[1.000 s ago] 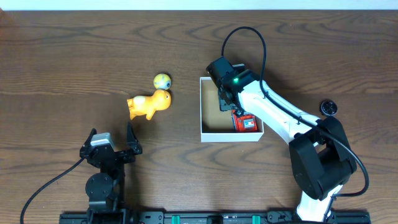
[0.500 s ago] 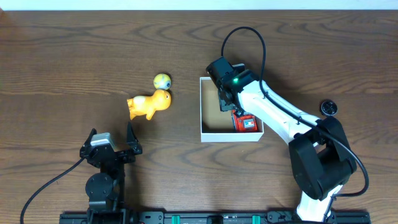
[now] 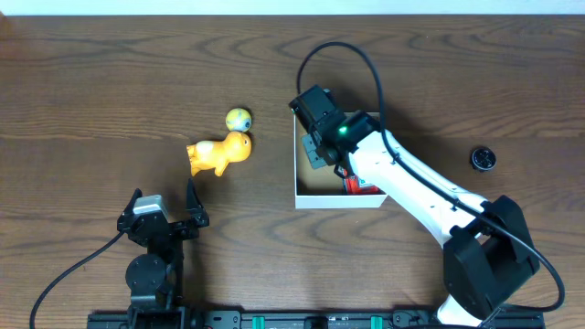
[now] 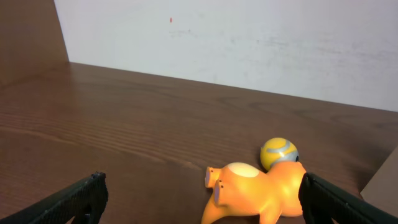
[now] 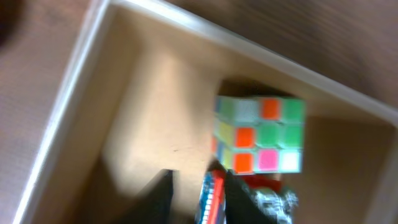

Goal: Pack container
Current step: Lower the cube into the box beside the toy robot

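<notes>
The container (image 3: 306, 187) is a shallow white-walled box with a brown floor (image 5: 155, 106). Inside it lie a multicoloured cube (image 5: 260, 134) and a red and blue item (image 3: 362, 185) beside it. My right gripper (image 3: 317, 151) hovers over the box's left half. Its fingers (image 5: 158, 199) stand almost together, and the gripper (image 5: 199, 177) holds nothing. An orange animal toy (image 3: 219, 153) and a yellow-blue ball (image 3: 239, 118) lie left of the box. My left gripper (image 3: 164, 215) rests open near the front edge, with the orange toy (image 4: 261, 193) and ball (image 4: 279, 152) ahead of it.
A small black round object (image 3: 483, 158) sits on the wood table to the right of the box. The right arm (image 3: 411, 187) stretches diagonally over the box's right corner. A white wall (image 4: 249, 37) backs the table.
The right gripper has shifted left over the box, and its jaws have closed from wide to nearly together. The left arm and loose toys have not moved.
</notes>
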